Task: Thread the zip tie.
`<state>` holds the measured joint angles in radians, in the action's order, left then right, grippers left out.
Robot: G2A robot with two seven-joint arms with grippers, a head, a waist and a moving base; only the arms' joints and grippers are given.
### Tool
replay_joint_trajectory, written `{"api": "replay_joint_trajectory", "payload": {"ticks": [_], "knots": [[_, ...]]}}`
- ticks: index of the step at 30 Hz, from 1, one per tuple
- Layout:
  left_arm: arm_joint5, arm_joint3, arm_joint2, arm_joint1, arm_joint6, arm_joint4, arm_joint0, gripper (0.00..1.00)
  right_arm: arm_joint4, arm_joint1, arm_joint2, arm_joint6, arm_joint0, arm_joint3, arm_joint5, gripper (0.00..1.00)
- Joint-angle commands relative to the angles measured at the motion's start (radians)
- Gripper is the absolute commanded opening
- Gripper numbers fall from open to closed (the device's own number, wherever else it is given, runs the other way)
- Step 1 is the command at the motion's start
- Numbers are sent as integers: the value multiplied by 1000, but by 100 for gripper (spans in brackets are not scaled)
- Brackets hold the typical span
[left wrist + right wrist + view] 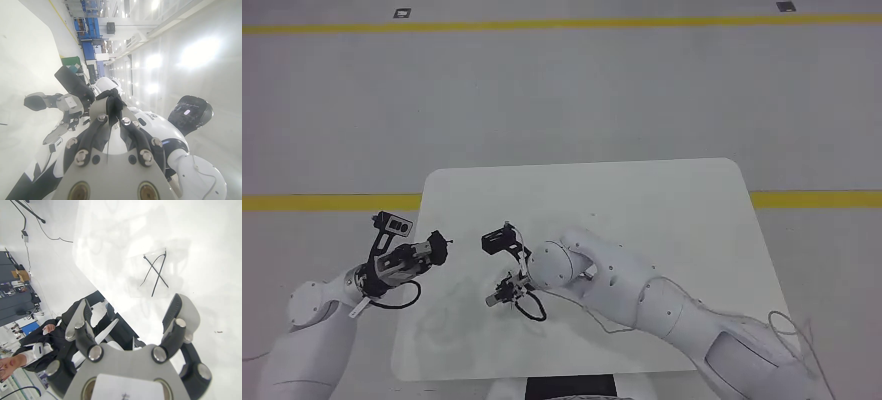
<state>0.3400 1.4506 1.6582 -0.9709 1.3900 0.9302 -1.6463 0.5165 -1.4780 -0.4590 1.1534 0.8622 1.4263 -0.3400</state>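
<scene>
Holding a thin black zip tie (108, 145), the left gripper (112, 98) is clenched on it. The strand runs out from between the padded fingers and back along the palm. Which end is pinched is too fine to tell. The gripper hangs above the near left part of the table (189, 228), its fingertips pointing towards the other arm.

The right gripper (132, 311) is released, jaws spread wide and grasping nothing. It hangs above the left-middle of the table, close to the left gripper but not touching it. Three loose zip ties (156, 271) lie crossed over one another on the table just beyond its fingertips.

The step in hand looks like bringing the free gripper in as the second grasp for threading. To do it well, the right gripper should close on one strand only, taking it near an end so that a short, stiff length sticks out to aim with. If it goes for the pile, the crossed strands are a risk, and an outlying end is the safer target. The left gripper should keep its hold steady and present the tie's head squarely.
</scene>
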Motion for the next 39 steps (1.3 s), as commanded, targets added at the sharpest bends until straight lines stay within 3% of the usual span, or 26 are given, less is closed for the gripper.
{"api": "replay_joint_trajectory", "payload": {"ticks": [1, 6, 9, 21, 33, 39], "knots": [[0, 0, 0, 0, 0, 0, 0, 0, 0, 0, 0, 0, 0, 0, 0, 100], [0, 0, 0, 0, 0, 0, 0, 0, 56, -9, 30, -4, 2, 10, 0, 100], [0, 0, 0, 0, 0, 0, 0, 0, 136, -38, 42, 37, -14, -33, 0, 100], [0, 0, 0, 0, 0, 0, 0, 0, 386, -239, -68, 150, 48, -210, 0, 100], [0, 0, 0, 0, 0, 0, 0, 0, 426, -244, -60, 128, 62, -222, 0, 100], [0, 0, 0, 0, 0, 0, 0, 0, 536, -288, -57, 160, 62, -269, 0, 100]]}}
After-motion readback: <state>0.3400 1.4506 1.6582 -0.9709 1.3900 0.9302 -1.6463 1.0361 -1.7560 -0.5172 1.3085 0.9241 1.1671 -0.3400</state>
